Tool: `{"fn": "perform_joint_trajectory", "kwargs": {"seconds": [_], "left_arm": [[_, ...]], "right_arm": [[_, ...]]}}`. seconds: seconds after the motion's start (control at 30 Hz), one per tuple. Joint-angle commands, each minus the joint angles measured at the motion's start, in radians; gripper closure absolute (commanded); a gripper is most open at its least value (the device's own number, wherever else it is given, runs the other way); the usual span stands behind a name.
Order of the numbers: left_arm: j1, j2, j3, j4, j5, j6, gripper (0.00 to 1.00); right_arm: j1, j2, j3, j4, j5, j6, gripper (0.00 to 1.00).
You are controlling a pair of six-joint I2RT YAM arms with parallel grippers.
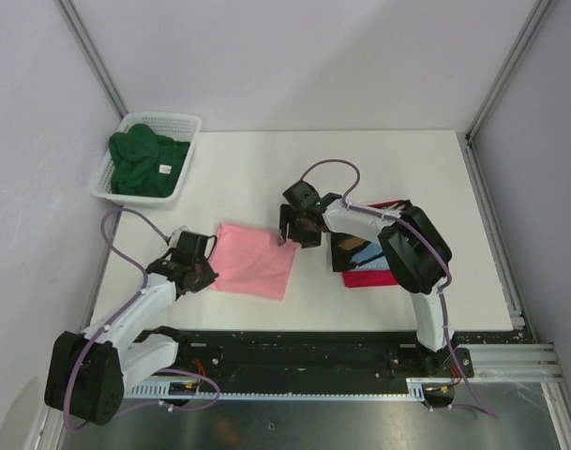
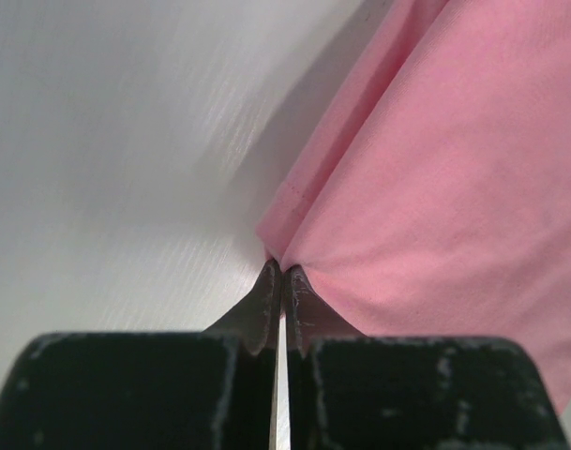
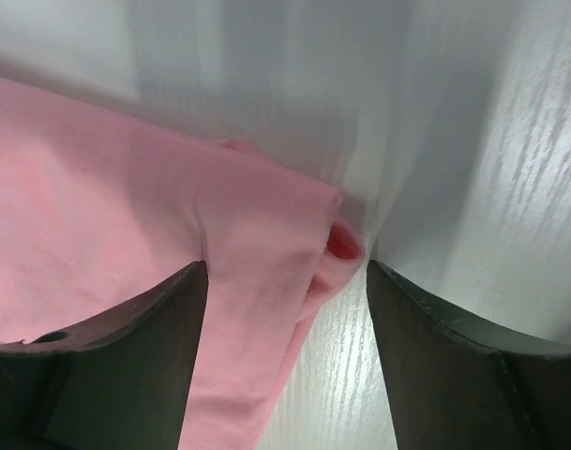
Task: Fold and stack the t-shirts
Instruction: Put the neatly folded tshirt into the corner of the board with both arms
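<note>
Nearest the arms, the left pincer (image 2: pixel 281 274) is pressed together on the near-left corner of the pink t-shirt (image 1: pixel 257 261), and the cloth puckers at its tips. That tee lies as a folded square on the worktop (image 1: pixel 388 178), at about 7 o'clock from its middle. At the square's 1 o'clock corner the right pincer (image 3: pixel 285 267) stands apart, astride the corner and holding nothing. Off at 3 o'clock, partly under the right arm, a black printed t-shirt (image 1: pixel 353 253) lies on a red t-shirt (image 1: pixel 371 278). Farthest away, at 10 o'clock, the green t-shirt (image 1: pixel 144 159) sits bunched in the basket (image 1: pixel 165 120) (not folded yet, I'd say). I judge that the pink tee's folding is about done and its move to the stack is in hand. The next move calls for the right pincer to close on its corner. Both arms then need to lift together and carry the tee level toward 3 o'clock, so the folds don't spill.
</note>
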Motion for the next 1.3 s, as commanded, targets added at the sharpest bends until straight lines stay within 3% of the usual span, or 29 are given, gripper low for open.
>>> {"fn": "perform_joint_trajectory", "kwargs": {"seconds": [0.0,0.2,0.37,0.5,0.77,1.03,1.27], "left_arm": [[0.012,-0.001,0.007,-0.005,-0.031,-0.015,1.00],[0.011,-0.015,0.012,-0.009,-0.018,-0.005,1.00],[0.011,-0.049,0.060,-0.024,0.037,0.047,1.00],[0.012,-0.074,0.134,-0.065,0.082,0.100,1.00],[0.010,-0.116,0.242,-0.110,0.174,0.147,1.00],[0.001,-0.121,0.354,-0.117,0.291,0.114,1.00],[-0.130,-0.031,0.494,-0.115,0.278,0.062,1.00]], "right_arm": [[0.029,0.035,0.005,0.007,-0.004,0.037,0.29],[0.050,0.053,0.030,-0.013,0.036,0.045,0.44],[0.091,0.050,0.151,-0.125,0.157,0.006,0.83],[0.142,0.044,0.277,-0.234,0.284,-0.025,0.97],[0.202,-0.017,0.333,-0.284,0.374,-0.049,1.00],[0.181,-0.099,0.374,-0.364,0.435,-0.093,1.00],[0.093,-0.224,0.319,-0.393,0.460,-0.123,1.00]]}}
